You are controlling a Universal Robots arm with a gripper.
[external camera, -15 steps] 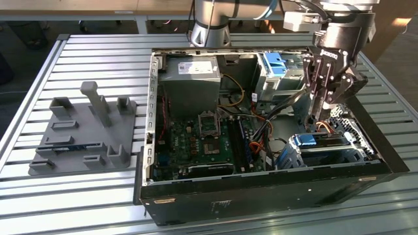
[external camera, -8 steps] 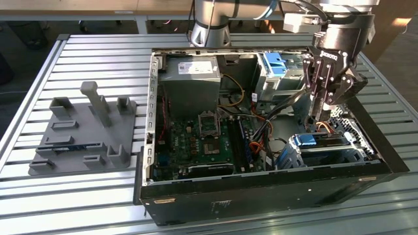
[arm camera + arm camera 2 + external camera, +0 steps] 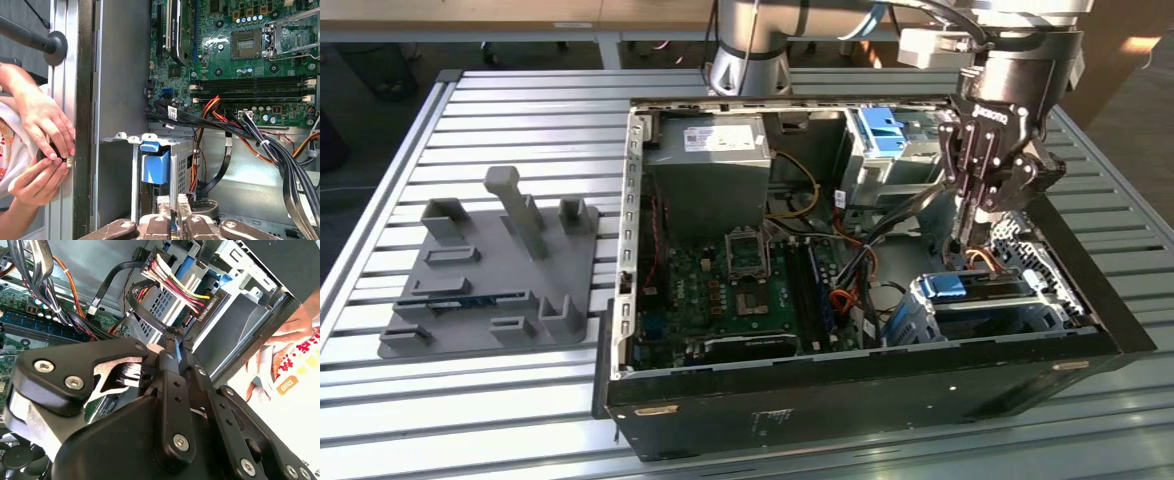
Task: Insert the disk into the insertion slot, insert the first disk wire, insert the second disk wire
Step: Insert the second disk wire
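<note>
Disk (image 3: 970, 288) sits in the slot (image 3: 1041, 312), just below the gripper (image 3: 966, 243), whose fingers are pinched narrow on a black wire (image 3: 150, 315).

Slatted metal table (image 3: 480, 120), open computer case (image 3: 854, 390) on it, grey plastic fixture (image 3: 494, 270) beside it
</note>
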